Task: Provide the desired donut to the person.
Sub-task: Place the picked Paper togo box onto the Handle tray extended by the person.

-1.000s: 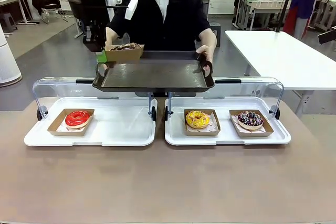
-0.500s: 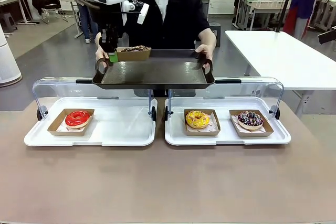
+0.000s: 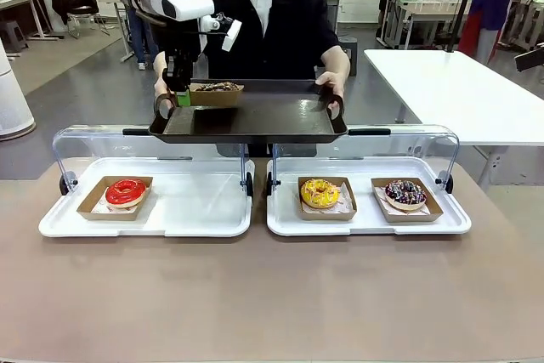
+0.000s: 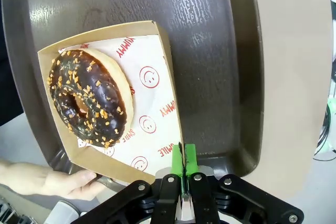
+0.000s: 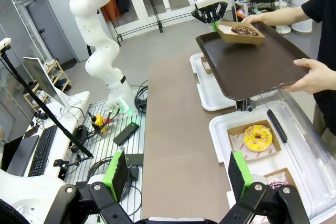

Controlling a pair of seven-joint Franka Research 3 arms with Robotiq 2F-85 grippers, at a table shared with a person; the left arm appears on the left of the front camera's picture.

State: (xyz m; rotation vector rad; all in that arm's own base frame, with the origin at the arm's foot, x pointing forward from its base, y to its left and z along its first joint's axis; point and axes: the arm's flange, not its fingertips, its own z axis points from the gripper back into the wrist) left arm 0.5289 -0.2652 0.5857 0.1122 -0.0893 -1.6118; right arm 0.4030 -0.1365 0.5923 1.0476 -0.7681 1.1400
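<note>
While the person [image 3: 297,31] holds a dark serving tray [image 3: 255,118] by both handles at the upper centre of the front view, the left pincer [image 4: 184,157] is closed on the rim of a cardboard boat [image 4: 160,72] at the tray's left end. The boat carries the chocolate donut [image 4: 89,103] with nut bits and is being lowered onto the tray surface, though contact cannot be confirmed. The right pincer [image 5: 178,176] stands wide open, holding nothing, above the worktop [image 5: 173,129].
</note>
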